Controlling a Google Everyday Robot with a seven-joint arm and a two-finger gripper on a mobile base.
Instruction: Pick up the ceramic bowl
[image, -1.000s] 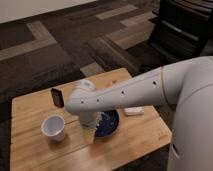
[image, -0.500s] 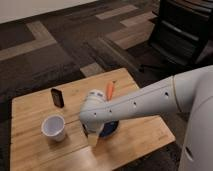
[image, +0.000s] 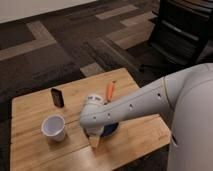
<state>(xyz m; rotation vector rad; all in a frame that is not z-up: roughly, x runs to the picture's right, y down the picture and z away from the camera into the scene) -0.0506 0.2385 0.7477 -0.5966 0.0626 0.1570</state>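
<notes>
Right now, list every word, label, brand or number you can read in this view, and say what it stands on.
None can be read.
White cup: no print shows.
Dark phone-like block: no legible mark.
Carrot: none.
Ceramic bowl: mostly hidden under the arm; none shows.
Gripper, down at the bowl: no label shows.

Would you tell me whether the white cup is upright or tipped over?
Upright: the white cup stands on the wooden table, its round opening facing up. The gripper is to its right, over the ceramic bowl.
</notes>
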